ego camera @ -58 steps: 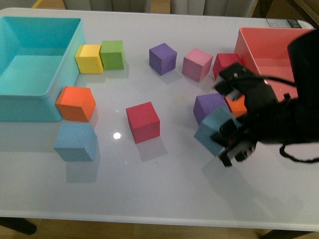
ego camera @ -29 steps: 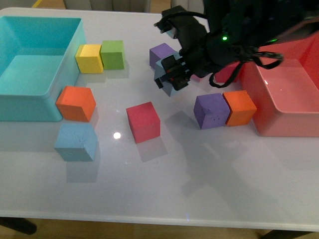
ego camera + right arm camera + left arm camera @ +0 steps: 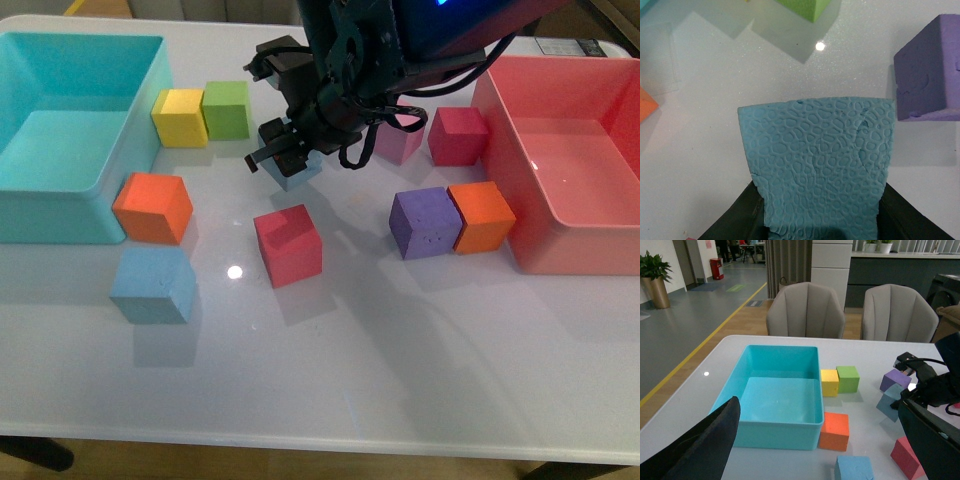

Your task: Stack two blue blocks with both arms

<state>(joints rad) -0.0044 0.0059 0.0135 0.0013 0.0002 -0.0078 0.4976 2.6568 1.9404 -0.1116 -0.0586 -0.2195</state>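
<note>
Up close at the wrist, the right gripper (image 3: 822, 220) clamps a pitted blue block (image 3: 815, 165); out front, it's swung left, now near the red cube (image 3: 288, 243).

1 block (image 3: 298, 178) held over table (image 3: 350, 380) middle, apparently off the surface, other block (image 3: 152, 285) front-left, near bin (image 3: 60, 215) corner

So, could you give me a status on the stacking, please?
Left gripper open, empty. Right gripper shut on first blue block, aloft. Second blue block on table, top clear. Red block near path.
</note>
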